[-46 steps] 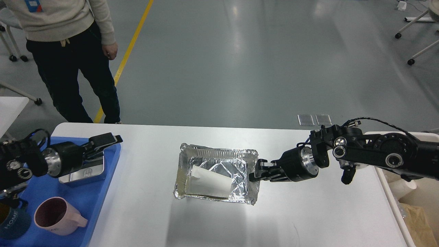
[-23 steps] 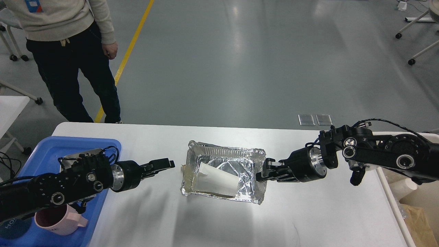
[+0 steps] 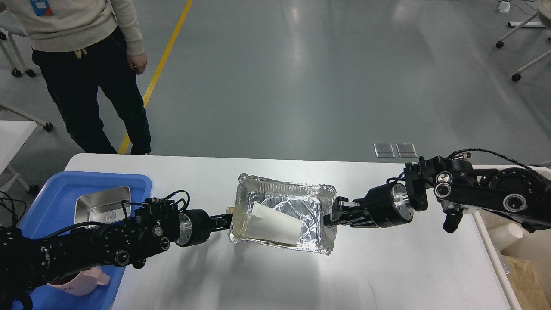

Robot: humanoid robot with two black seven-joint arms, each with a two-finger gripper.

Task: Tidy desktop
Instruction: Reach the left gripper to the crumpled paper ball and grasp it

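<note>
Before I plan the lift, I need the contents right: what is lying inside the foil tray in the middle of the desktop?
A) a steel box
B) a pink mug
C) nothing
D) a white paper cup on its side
D: a white paper cup lies tipped over inside the foil tray, while the pink mug and steel box sit in the blue tray at the left.

Only the right (image 3: 330, 217) pincer grips the foil tray (image 3: 301, 206) holding a paper cup (image 3: 271, 224).
</note>
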